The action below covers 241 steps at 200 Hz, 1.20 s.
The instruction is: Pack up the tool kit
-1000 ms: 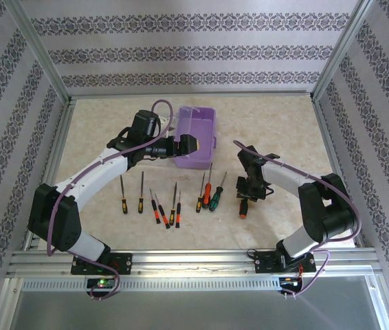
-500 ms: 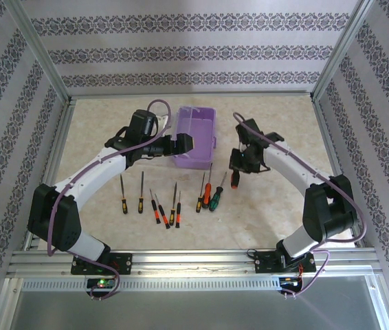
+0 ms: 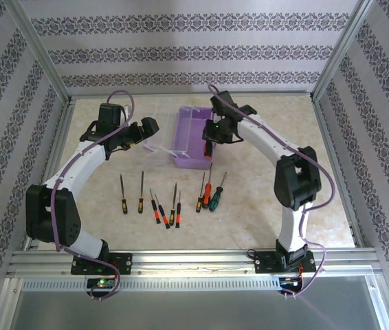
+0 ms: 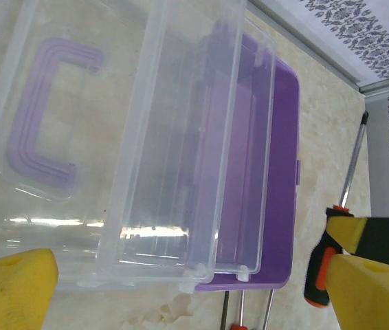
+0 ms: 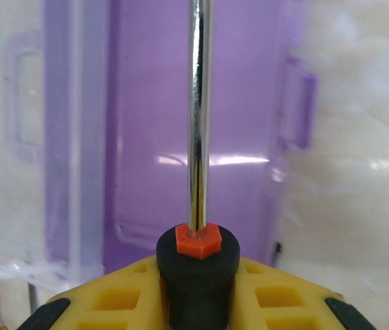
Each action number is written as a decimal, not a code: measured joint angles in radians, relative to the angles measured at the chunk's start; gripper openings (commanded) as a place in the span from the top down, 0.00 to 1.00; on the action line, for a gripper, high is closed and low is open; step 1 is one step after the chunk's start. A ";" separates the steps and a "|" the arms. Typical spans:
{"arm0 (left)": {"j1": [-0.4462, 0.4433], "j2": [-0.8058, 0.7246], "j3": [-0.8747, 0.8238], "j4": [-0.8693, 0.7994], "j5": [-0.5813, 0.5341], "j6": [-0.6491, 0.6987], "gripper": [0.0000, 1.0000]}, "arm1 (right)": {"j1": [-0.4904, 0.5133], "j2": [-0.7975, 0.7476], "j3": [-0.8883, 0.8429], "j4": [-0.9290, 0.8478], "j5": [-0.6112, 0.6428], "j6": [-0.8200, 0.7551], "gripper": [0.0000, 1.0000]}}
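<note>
Purple box (image 3: 193, 141) sits open on the desk (image 3: 284, 130). Its clear lid (image 4: 78, 137) is folded out flat on the box's left side. Left jaws stand wide and empty, over the lid's far-left edge. Right jaws clamp a black-handled screwdriver (image 5: 196, 137) at the box's right rim, with the shaft over the box interior. Loose screwdrivers (image 3: 140, 204) lie in a row on the desk, on the near side of the box.
</note>
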 measured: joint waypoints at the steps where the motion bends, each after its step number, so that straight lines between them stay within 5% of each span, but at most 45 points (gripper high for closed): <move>1: 0.000 0.001 0.000 0.000 0.000 0.000 0.00 | 0.000 0.008 0.008 0.000 -0.001 0.000 0.75; 112: 0.000 0.008 -0.002 0.000 0.000 -0.016 0.00 | 0.010 0.375 0.379 -0.040 -0.034 0.053 0.74; 183: 0.000 0.008 -0.002 0.000 0.005 -0.016 0.00 | 0.003 0.405 0.370 -0.055 -0.046 0.079 0.72; 241: 0.001 0.008 -0.002 0.000 0.026 -0.016 0.00 | -0.010 0.433 0.403 -0.100 -0.061 0.082 0.62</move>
